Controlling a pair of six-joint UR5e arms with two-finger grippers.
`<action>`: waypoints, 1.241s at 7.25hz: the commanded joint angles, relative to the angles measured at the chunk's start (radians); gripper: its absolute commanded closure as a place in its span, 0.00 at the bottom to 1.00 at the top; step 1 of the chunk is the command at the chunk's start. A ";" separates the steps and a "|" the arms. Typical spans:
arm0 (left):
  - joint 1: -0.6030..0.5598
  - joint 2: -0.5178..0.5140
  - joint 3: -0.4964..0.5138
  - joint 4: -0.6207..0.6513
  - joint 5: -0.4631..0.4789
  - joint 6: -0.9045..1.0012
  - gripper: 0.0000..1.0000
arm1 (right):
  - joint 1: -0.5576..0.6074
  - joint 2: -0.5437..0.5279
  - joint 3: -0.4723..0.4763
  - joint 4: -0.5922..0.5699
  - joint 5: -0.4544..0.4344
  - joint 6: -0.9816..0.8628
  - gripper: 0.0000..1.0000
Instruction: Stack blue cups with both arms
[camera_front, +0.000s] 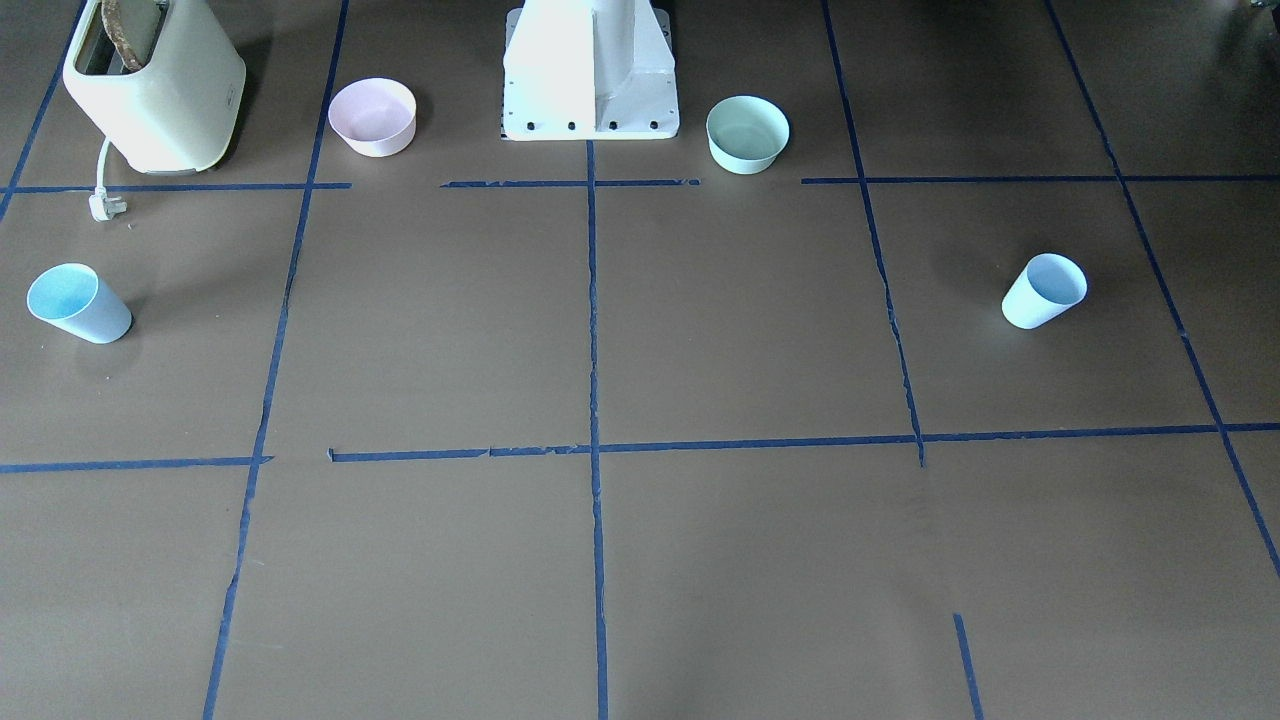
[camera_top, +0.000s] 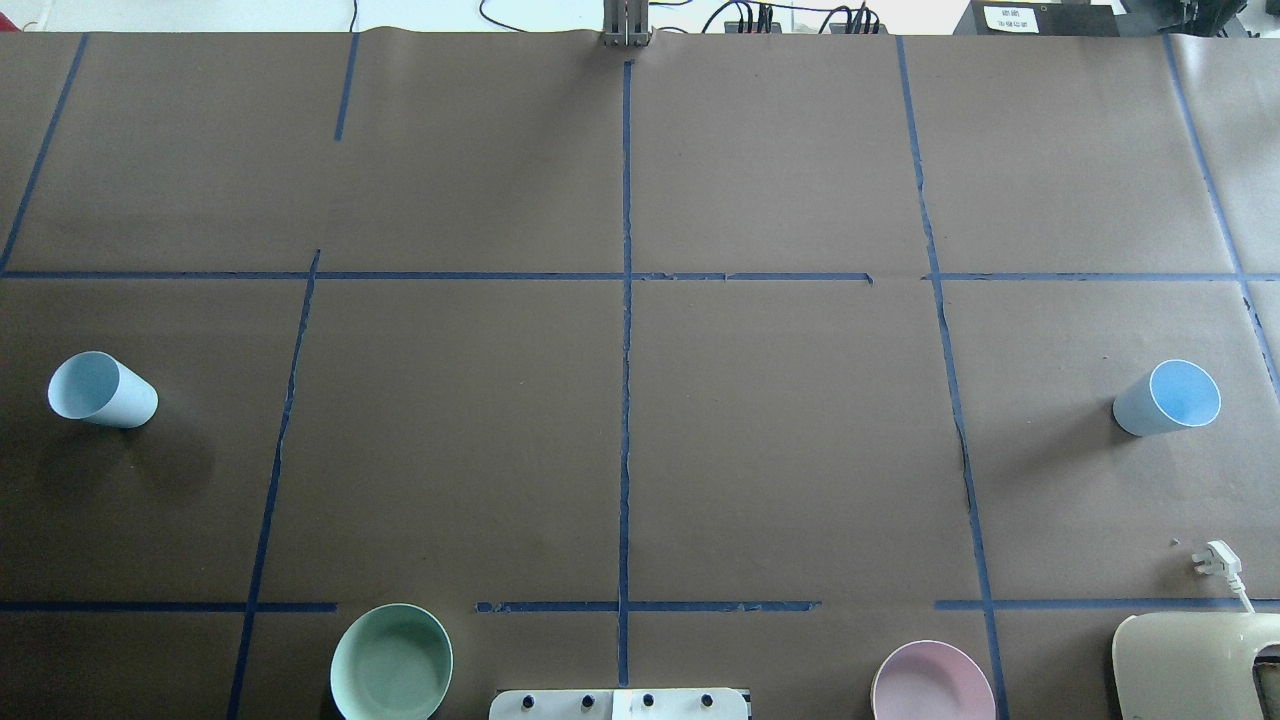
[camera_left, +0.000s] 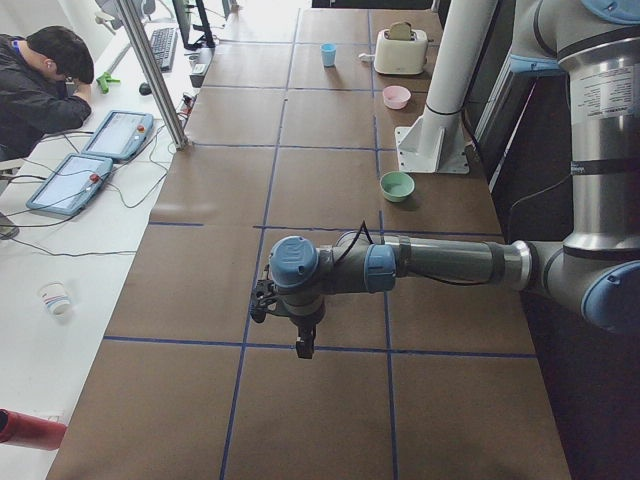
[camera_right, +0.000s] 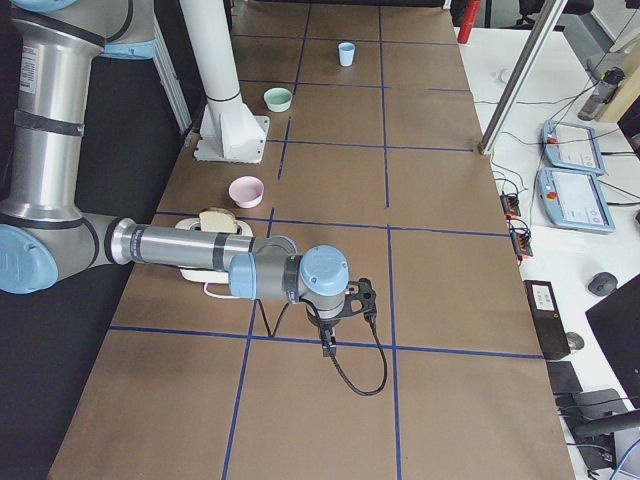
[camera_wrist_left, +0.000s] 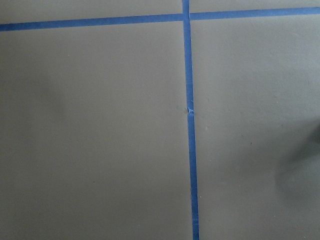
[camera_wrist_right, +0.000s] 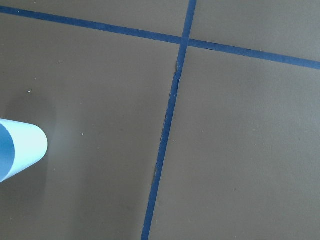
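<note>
Two pale blue cups stand upright, far apart on the brown table. One is at the robot's left (camera_top: 102, 390) (camera_front: 1043, 291) (camera_right: 346, 53). The other is at the robot's right (camera_top: 1167, 398) (camera_front: 78, 303) (camera_left: 328, 55), and its side shows at the left edge of the right wrist view (camera_wrist_right: 20, 150). The left gripper (camera_left: 303, 345) and the right gripper (camera_right: 325, 345) show only in the side views, pointing down above the table. I cannot tell whether they are open or shut. The left wrist view shows only table and blue tape.
A mint-green bowl (camera_top: 391, 662) and a pink bowl (camera_top: 932, 683) flank the white pedestal (camera_front: 590, 75). A cream toaster (camera_front: 155, 85) with toast and its loose plug (camera_front: 103, 206) sit at the robot's right. An operator (camera_left: 40, 80) sits beyond the far edge.
</note>
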 joint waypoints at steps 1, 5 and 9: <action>0.003 -0.091 0.001 -0.048 -0.004 -0.003 0.00 | -0.002 0.009 0.000 0.000 0.001 0.013 0.00; 0.217 -0.025 -0.003 -0.418 -0.040 -0.351 0.00 | -0.005 0.009 0.000 0.000 0.010 0.015 0.00; 0.537 0.014 0.013 -0.721 0.170 -0.908 0.00 | -0.006 0.009 -0.001 0.000 0.009 0.015 0.00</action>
